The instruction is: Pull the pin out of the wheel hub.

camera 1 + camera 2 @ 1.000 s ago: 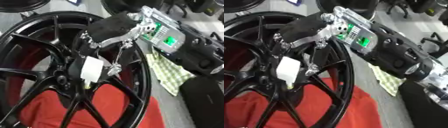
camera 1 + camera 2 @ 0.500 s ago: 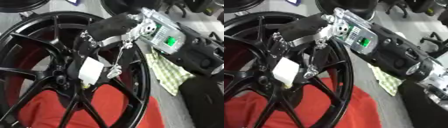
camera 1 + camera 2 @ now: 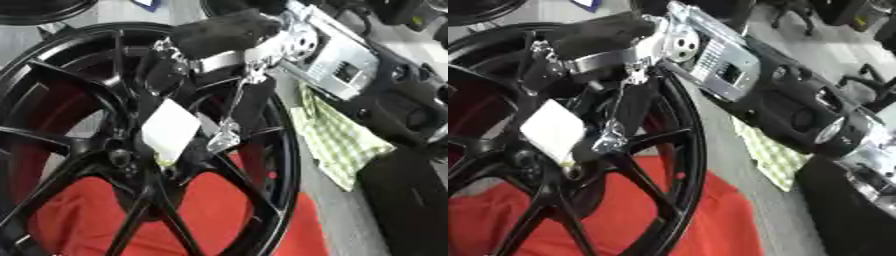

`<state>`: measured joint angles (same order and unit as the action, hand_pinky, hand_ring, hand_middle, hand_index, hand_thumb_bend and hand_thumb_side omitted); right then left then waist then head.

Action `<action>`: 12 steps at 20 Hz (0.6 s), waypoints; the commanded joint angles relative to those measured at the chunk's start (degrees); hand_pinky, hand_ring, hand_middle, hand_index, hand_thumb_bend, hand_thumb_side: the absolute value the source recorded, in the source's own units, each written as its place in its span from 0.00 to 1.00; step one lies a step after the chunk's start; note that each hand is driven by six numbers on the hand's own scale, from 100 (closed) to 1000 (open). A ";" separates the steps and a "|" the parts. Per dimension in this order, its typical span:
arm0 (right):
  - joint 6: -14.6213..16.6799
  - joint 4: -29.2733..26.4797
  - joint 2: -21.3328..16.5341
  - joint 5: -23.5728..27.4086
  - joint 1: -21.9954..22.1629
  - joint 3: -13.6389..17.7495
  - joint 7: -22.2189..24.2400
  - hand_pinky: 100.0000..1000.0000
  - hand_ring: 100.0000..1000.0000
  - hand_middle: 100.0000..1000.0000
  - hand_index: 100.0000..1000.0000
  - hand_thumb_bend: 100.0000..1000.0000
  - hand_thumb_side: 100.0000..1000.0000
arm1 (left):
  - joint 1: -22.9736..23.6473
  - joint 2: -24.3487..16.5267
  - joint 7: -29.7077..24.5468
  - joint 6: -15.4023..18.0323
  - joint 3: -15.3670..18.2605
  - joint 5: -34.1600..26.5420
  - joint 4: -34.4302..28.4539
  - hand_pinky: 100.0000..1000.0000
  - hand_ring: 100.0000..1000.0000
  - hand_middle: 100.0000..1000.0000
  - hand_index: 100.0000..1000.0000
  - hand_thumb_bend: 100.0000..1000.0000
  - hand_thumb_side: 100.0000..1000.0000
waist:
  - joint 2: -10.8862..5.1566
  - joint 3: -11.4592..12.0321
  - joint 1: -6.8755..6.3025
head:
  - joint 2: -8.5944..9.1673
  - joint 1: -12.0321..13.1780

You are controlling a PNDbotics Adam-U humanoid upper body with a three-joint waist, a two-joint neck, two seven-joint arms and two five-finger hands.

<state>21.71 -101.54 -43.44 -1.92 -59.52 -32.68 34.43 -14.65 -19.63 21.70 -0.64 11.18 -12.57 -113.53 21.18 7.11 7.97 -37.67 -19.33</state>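
The right robot hand (image 3: 219,60) comes in from the upper right on a black and silver arm (image 3: 798,110) and reaches down over the black wheel hub (image 3: 131,165), which lies on a red cloth (image 3: 201,210). Its fingers (image 3: 226,135) are curled downward toward the middle of the wheel, and a white, roughly square tag or piece (image 3: 170,130) sits at their tips, over the spokes near the hub centre. The fingers hold that white piece. A small yellowish bit (image 3: 164,161) shows at the lower edge of the white piece, right by the centre of the wheel; it may be the pin, but its shape is too unclear to say. To the right of the robot hand, beyond the wheel's rim, a green and white checked cloth (image 3: 341,145) lies on the floor (image 3: 350,225), partly under the arm. A second dark wheel rim (image 3: 44,10) shows up and to the left of the hand. The left robot hand shows in neither view.
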 commanded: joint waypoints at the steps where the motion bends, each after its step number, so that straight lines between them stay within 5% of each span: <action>1: -1.43 -1.22 -2.16 2.65 -1.26 1.63 0.00 0.78 0.62 0.23 0.34 0.16 0.11 | -0.20 -0.63 0.20 -0.07 0.47 -0.09 -1.06 0.75 0.56 0.49 0.64 0.01 0.83 | -1.60 -0.08 -0.37 | 0.13 -0.04; 12: -6.82 -1.38 -7.12 11.23 -0.09 9.98 -7.32 0.80 0.63 0.21 0.32 0.08 0.03 | 0.57 -0.69 0.66 -0.21 0.69 0.11 -1.06 0.76 0.56 0.49 0.64 0.01 0.83 | -2.34 -1.17 -1.06 | -0.90 1.82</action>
<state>15.41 -101.94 -47.98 7.80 -58.90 -24.66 28.32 -13.98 -19.63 22.14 -0.86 11.24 -12.57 -113.53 20.37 5.95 7.43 -38.51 -17.73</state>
